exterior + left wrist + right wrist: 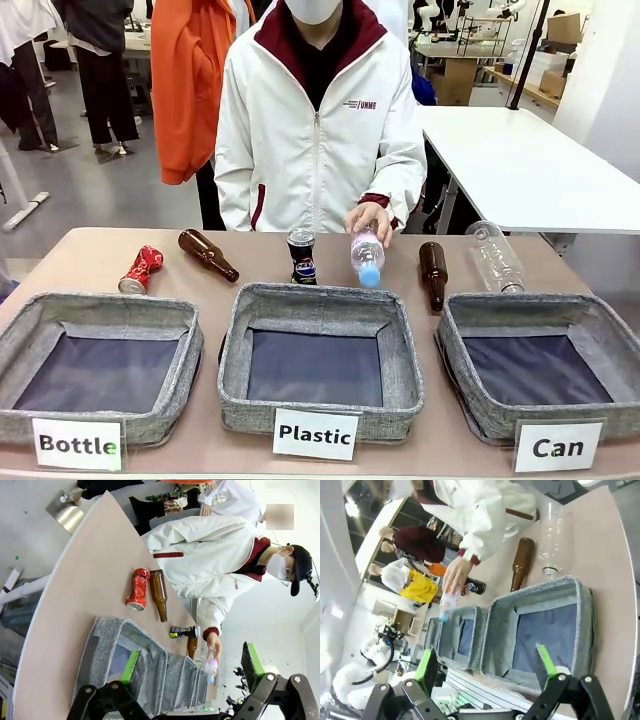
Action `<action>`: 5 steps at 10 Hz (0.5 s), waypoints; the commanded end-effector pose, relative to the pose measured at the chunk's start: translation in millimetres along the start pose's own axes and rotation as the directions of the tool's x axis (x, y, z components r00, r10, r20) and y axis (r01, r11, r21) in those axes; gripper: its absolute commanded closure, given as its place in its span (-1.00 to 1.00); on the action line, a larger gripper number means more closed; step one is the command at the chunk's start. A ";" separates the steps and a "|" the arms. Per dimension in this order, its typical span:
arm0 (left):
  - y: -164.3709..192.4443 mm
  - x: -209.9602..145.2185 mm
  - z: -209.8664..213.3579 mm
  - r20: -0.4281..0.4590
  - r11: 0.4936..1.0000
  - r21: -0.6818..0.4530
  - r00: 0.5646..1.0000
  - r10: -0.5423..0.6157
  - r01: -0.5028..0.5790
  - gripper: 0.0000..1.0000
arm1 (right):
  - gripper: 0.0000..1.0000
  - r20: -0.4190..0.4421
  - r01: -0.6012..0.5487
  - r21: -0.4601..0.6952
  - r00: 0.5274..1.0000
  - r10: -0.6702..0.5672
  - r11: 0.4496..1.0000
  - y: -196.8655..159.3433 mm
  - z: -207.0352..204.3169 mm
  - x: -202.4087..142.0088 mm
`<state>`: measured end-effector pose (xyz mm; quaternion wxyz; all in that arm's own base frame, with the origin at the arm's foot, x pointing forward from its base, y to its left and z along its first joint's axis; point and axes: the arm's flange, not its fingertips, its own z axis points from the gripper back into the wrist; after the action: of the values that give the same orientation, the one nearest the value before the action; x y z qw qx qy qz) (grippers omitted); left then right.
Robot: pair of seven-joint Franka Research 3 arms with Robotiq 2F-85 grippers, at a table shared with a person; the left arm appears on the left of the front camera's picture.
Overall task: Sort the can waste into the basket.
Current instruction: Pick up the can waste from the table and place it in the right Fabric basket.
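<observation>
Crushed red metal can [141, 269]: lies on its side at the far left of the tan table [90, 245], just beside a brown glass bottle [208, 254], behind the grey basket carded "Bottle" [100, 308]
Dark blue-black drink can with a silver top [301, 256]: stands upright behind the middle basket carded "Plastic" [320, 297], near the person's hand
Grey woven-fabric basket carded "Can" [520, 305]: right end of the row, dark bottom showing; both cans sit outside it, well apart from it
Person's hand [369, 218]: grips a clear plastic bottle with a blue cap [367, 258], cap end pointing towards the robot
Left gripper [191, 650]: fingers spread wide, nothing between them, short of the row of baskets on the robot's side
Right gripper [485, 650]: fingers spread wide, nothing between them, seemingly short of the "Can" basket on the robot's side, though the wide-angle view makes this hard to judge
</observation>
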<state>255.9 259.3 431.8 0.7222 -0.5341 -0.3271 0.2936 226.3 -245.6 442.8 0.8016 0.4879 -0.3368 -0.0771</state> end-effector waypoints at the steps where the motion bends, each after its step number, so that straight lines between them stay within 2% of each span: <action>1: 1.1 1.2 0.5 -0.003 1.000 -0.014 1.000 -0.022 0.022 -1.00 | -1.00 -0.059 -0.070 0.007 0.996 0.070 0.998 12.2 -41.2 20.3; 3: 1.1 1.2 0.5 -0.003 1.000 -0.014 1.000 -0.022 0.022 -1.00 | -1.00 -0.168 -0.137 0.020 0.976 0.139 0.990 31.3 -75.3 38.2; 5: 1.1 1.2 0.5 -0.003 1.000 -0.014 1.000 -0.022 0.022 -1.00 | -1.00 -0.346 -0.255 0.083 0.899 0.267 0.963 74.8 -161.2 55.0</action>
<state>256.9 259.0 430.9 0.7233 -0.5337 -0.3256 0.2933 322.6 -131.8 477.7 0.8397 0.4700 -0.2604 0.0785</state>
